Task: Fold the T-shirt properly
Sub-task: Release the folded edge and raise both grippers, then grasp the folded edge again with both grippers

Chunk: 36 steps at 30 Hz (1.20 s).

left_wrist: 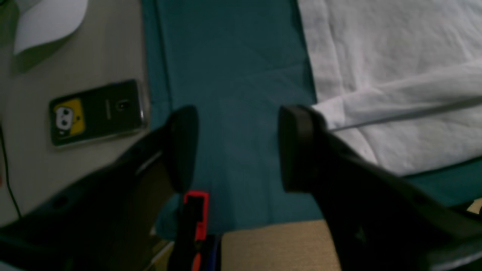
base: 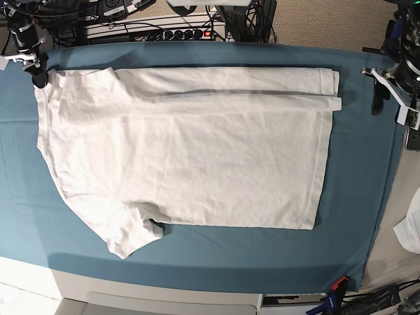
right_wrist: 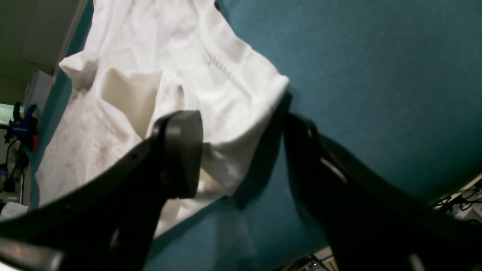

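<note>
The white T-shirt [base: 190, 151] lies flat on the teal-blue cloth [base: 354, 197], collar end to the left, with its far long edge folded over in a band [base: 230, 82]. My right gripper [base: 36, 72] is at the shirt's far left corner. In the right wrist view it [right_wrist: 241, 158] is open, with a bunched corner of the T-shirt [right_wrist: 226, 94] between and below the jaws. My left gripper [base: 384, 95] is at the far right, just off the shirt's hem corner. In the left wrist view it [left_wrist: 237, 150] is open and empty over the teal cloth [left_wrist: 233, 75], with the T-shirt [left_wrist: 395, 75] to its right.
A black phone with a yellow sticker [left_wrist: 96, 111] lies on the bare table beside the cloth's right edge. A small white fabric scrap [base: 410, 230] lies there too. A red clamp [base: 338, 283] grips the cloth's near right corner. Cables and a power strip [base: 170, 29] run behind the table.
</note>
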Available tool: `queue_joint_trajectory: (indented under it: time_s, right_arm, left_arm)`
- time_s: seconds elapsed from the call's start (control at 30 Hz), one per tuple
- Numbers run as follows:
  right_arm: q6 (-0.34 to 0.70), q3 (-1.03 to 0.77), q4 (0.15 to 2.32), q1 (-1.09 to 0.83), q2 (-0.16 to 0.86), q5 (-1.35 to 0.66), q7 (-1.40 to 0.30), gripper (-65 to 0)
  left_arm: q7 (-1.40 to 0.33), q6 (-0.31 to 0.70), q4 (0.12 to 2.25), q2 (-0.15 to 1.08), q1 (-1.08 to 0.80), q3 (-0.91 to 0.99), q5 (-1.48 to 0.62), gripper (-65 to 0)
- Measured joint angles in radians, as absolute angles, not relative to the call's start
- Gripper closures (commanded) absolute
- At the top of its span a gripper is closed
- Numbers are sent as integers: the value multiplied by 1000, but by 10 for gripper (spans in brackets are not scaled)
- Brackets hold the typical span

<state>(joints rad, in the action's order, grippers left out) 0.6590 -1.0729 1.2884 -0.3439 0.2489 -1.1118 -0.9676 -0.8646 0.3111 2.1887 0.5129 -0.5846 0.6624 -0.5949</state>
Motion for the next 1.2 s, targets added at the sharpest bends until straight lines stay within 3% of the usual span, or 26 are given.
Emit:
queue_joint_trajectory:
  time_s: [0.23, 0.4, 0.47, 0.57, 0.77, 1.2]
  right_arm:
    - [685, -1073, 1288, -344, 249, -1177, -984, -312]
    - [685, -1073, 1288, -344, 249, -1172, -987, -59]
    - [685, -1073, 1288, -344, 248, -1170, -987, -21]
    - [685, -1073, 1288, -344, 242, -1170, -987, -18]
    - [685, -1073, 1288, -344, 235, -1172, -987, -18]
    - [685, -1073, 1288, -344, 235, -1172, -987, -18]
  left_arm:
    - [-865, 284, 2189, 508, -585, 662, -573, -345]
    - [-864, 258, 2189, 498, -588, 662, -578, -345]
    - [-860, 255, 2167, 486, -607, 662, -612, -345]
    - [-898, 259, 2103, 460, -648, 662, -699, -345]
    - [-961, 364, 2051, 428, -681, 661, -905, -345]
    - [-944, 355, 1974, 348, -614, 454, -825, -345]
